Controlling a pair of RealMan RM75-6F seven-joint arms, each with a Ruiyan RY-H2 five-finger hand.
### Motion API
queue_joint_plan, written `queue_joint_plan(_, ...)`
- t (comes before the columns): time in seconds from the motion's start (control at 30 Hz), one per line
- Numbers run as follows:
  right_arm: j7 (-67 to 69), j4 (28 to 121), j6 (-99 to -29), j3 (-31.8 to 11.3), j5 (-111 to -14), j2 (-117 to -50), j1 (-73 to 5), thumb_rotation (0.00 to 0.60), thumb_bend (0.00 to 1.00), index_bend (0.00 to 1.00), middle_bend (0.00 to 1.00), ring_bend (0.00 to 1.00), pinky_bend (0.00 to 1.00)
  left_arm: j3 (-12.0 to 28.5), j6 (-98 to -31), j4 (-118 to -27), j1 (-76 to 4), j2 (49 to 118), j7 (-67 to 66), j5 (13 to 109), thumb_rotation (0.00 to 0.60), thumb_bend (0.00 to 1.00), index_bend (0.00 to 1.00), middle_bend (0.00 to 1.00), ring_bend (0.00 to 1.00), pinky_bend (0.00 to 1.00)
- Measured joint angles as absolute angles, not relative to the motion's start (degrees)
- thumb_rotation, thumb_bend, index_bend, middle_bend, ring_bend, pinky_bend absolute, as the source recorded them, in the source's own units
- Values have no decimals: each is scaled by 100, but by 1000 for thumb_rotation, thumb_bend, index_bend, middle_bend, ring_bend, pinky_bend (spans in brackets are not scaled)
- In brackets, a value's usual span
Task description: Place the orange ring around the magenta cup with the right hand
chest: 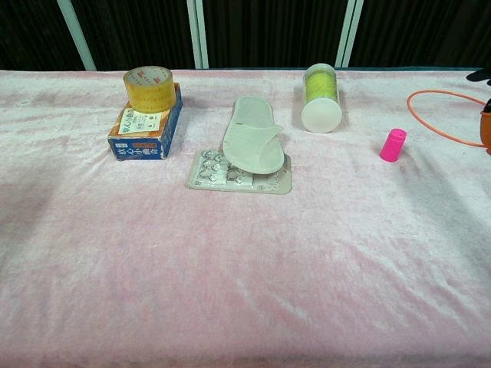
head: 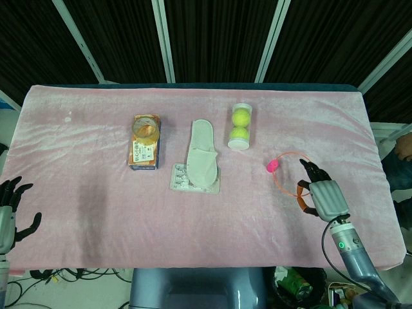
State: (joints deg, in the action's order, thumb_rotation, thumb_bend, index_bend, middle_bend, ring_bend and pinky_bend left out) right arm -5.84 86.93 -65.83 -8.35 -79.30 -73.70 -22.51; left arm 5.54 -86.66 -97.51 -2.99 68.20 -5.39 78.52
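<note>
While chest view crops robot hand (head: 327,197), head view shows orange ring (head: 288,174) held.

Right robot hand (chest: 486,126) and orange ring (chest: 437,115) cut by chest view's edge.

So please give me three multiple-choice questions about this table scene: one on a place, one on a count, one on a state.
1. What does the yellow roll of tape rest on?
A. a blue cardboard box
B. the white slipper
C. the blister pack

2. How many yellow-green tennis balls does the clear tube show in the head view?
A. one
B. two
C. four

3. What state is the thin orange ring in?
A. lying flat around the cup
B. held up by the right hand
C. leaning on the tube

Answers: 1 A, the tape sits on the blue cardboard box. 2 B, two balls show through the tube. 3 B, the right hand holds the ring beside the small magenta cup, not yet around it.
</note>
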Motion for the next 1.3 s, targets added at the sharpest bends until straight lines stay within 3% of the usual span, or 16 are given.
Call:
queue_joint_plan(0.3, -774, 8034, -5838, -1157, -7318, -7805, -2827, 600, 441, 741, 0, 0, 160, 576, -8641, -9748, -315, 6827, -554, 7811, 600, 356, 197, 64, 0, 0)
queue_joint_plan(0.7, -1036, 7261, -5330, -1147, -6952, -8475, -3208, 600, 392, 733, 0, 0, 161, 594, -8619, -9739, -330, 6814, -516, 7792, 600, 355, 196, 62, 0, 0)
queue_joint_plan(0.93, -1109, 7054, -5233, -1020, -6919, -8730, -3271, 600, 308, 447, 0, 0, 160, 592, -8613, -9745, -328, 6805, -508, 7782, 600, 355, 202, 62, 0, 0)
queue_joint_plan(1.3, -1209, 7260, -5180, -961, -6761, -8635, -3239, 600, 291, 302, 0, 0, 160, 596, -8601, -9753, -334, 6802, -513, 7766, 600, 355, 201, 62, 0, 0)
